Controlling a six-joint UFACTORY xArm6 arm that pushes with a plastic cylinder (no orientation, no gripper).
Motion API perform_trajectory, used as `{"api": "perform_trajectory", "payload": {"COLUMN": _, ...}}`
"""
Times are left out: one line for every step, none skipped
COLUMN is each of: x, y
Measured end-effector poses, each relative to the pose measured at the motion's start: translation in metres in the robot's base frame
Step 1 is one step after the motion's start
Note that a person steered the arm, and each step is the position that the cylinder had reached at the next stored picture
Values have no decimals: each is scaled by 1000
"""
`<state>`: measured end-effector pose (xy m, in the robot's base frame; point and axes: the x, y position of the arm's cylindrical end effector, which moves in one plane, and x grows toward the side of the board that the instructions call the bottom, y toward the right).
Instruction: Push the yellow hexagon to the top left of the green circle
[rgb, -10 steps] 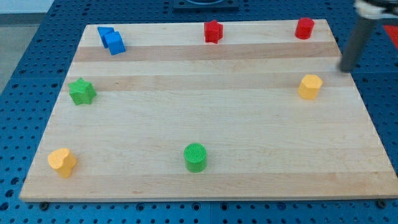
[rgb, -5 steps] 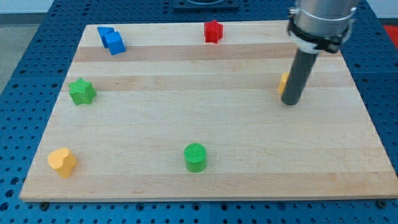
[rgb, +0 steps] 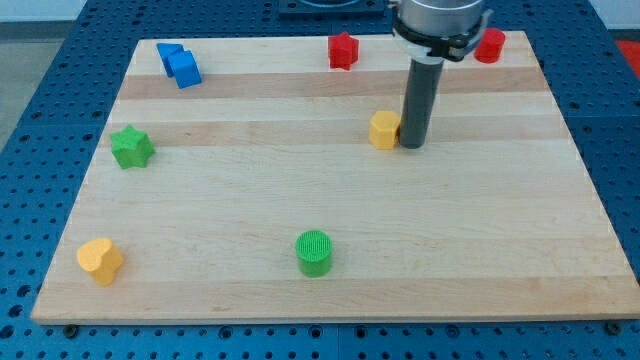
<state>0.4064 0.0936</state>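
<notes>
The yellow hexagon (rgb: 383, 129) lies right of the board's centre, in its upper half. My tip (rgb: 412, 146) touches the hexagon's right side. The green circle (rgb: 314, 252) sits near the view's bottom, a little left of centre, well below and left of the hexagon.
A blue block (rgb: 180, 64) is at the top left, a red star (rgb: 343, 50) at the top centre, a red block (rgb: 490, 45) at the top right. A green star (rgb: 131, 147) is at the left edge and a yellow heart (rgb: 100, 260) at the bottom left.
My tip swept in from the right edge and moved left, pushing the yellow hexagon from the right side toward the board's centre. The red block at the top right shows again.
</notes>
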Motion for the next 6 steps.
{"api": "perform_trajectory", "payload": {"x": -24, "y": 28}}
{"api": "perform_trajectory", "payload": {"x": -42, "y": 9}}
{"api": "perform_trajectory", "payload": {"x": -9, "y": -54}}
{"api": "perform_trajectory", "payload": {"x": 36, "y": -123}}
{"api": "perform_trajectory", "payload": {"x": 37, "y": -131}}
{"api": "perform_trajectory", "payload": {"x": 40, "y": -119}}
